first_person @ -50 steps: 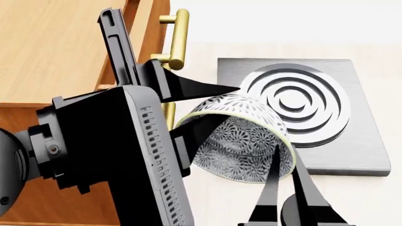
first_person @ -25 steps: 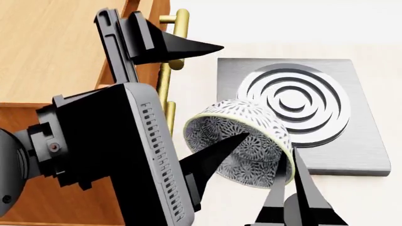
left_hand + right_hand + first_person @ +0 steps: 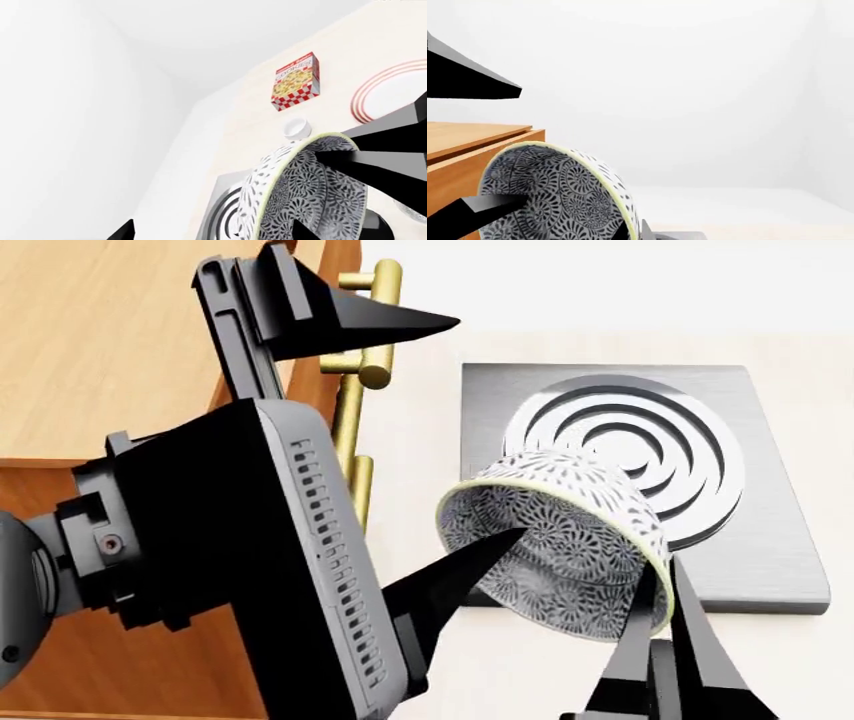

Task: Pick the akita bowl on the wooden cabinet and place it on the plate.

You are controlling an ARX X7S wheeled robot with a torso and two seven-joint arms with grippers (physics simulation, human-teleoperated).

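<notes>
left fingers (image 3: 347, 160) spread wide, one tip inside the tilted akita bowl (image 3: 313, 200), the plate (image 3: 387, 97) far across the counter (image 3: 247, 115). head view: right gripper (image 3: 663, 640) pinches the rim above the stove (image 3: 747, 540); handover seemingly finished, carry next.

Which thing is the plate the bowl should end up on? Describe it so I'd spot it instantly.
In the left wrist view, follow the pale counter past the checkered box and the small white cup. The plate is the flat white disc beside them, cut by the picture's edge. Only it has thin red rings around its rim.
</notes>
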